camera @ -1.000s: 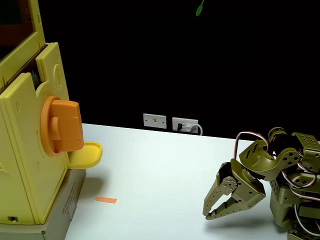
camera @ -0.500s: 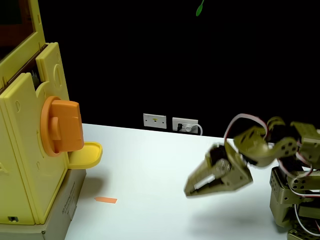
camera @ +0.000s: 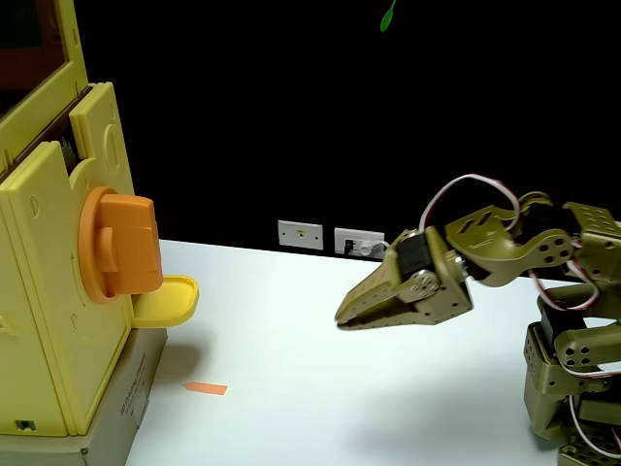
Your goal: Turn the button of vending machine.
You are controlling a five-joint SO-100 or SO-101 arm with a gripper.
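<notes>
We see the button [camera: 121,246] on the left of the fixed view — an orange disc with a thick raised bar across its face, the bar standing roughly upright. It sits on the front of the vending machine [camera: 49,291], a pale-yellow toy box that runs off the left and top edges of the view, with a yellow-framed window at the upper left corner. Just below the button a small yellow tray [camera: 167,299] juts out from the machine. The machine stands on a pale box [camera: 121,408], which rests on the white desk [camera: 291,369].

On the desk, in front of the box, lies a small orange strip [camera: 206,388]. Farther back, where the desk meets a black backdrop, we see two white wall outlets [camera: 330,238], one with a plug and white cable.

The olive-green arm [camera: 543,291] rises from its base at the right edge, with red and white wires looping over it. Its tool [camera: 342,317] is stretched out to the left, up off the desk and well apart from the button — its fingers lie close together, nearly closed, holding nothing.
</notes>
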